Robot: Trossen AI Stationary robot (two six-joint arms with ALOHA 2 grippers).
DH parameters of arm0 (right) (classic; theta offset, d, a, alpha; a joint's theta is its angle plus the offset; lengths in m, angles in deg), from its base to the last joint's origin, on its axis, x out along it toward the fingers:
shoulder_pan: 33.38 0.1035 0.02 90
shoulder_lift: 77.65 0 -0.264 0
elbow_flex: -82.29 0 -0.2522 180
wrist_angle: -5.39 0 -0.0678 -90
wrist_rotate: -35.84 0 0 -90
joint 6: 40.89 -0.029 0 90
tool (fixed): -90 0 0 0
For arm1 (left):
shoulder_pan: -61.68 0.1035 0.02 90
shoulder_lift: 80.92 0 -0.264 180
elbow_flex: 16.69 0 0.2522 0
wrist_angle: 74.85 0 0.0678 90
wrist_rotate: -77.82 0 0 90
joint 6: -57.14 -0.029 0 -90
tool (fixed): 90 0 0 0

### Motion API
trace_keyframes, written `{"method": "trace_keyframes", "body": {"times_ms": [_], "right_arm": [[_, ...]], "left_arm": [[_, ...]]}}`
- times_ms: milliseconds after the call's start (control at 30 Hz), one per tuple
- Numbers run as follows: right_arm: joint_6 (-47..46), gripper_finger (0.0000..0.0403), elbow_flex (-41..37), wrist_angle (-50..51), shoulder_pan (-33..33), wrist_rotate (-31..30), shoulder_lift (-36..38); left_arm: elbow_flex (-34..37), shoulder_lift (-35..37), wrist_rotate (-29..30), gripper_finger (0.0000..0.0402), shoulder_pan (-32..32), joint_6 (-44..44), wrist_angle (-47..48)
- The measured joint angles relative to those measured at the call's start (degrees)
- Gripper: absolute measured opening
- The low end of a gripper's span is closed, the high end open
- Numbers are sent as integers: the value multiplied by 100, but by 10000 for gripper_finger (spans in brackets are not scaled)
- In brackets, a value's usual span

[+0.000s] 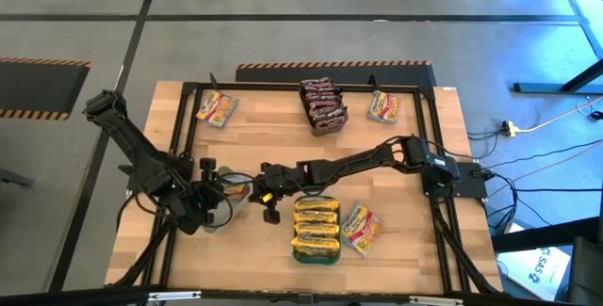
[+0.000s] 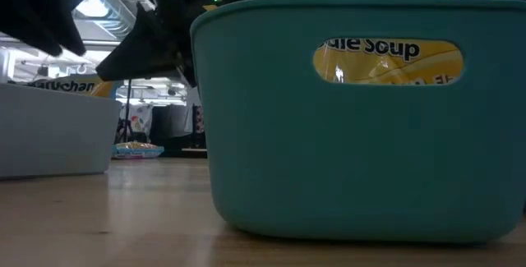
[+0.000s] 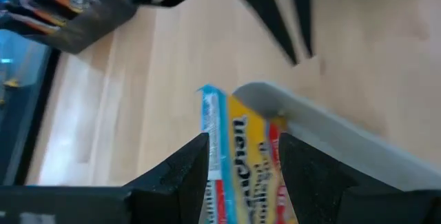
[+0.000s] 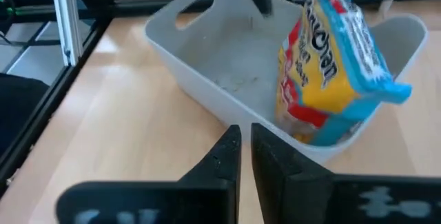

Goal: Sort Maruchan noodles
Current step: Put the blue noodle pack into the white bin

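From above, the left gripper [image 1: 229, 191] hangs over the grey tray [image 1: 219, 219] at the table's left near part, a yellow packet [image 1: 236, 191] below its part-open, empty fingers. The right gripper [image 1: 268, 196] sits just right of it, beside the teal tray [image 1: 300, 253] stacked with yellow packets [image 1: 316, 226]. Dark packets [image 1: 321, 104] lie at the far middle.

Low view: the teal tray [image 2: 345, 177] fills the frame, the grey tray [image 2: 49, 135] at left.

Left wrist view: the fingers [image 3: 182, 172] are part open above the yellow packet [image 3: 241, 162].

Right wrist view: the right gripper [image 4: 245, 156], fingers pressed together and empty, faces the grey tray [image 4: 207, 79], where the packet [image 4: 331, 79] stands upright, its lower end inside the tray
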Motion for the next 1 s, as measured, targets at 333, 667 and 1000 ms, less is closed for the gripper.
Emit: {"method": "trace_keyframes", "body": {"times_ms": [333, 667, 1000], "right_arm": [[-284, 24, -4, 1206, 67, 196, 701], [-480, 24, -604, 3306, 1027, -1448, 2197], [-1366, 24, -4031, 1860, 999, -2422, 4400]], "left_arm": [[-635, 2, -654, 169, -4, 117, 161], [-321, -8, -145, 169, 251, -822, -1727], [-174, -293, -429, 169, 1650, -2342, -3217]]}}
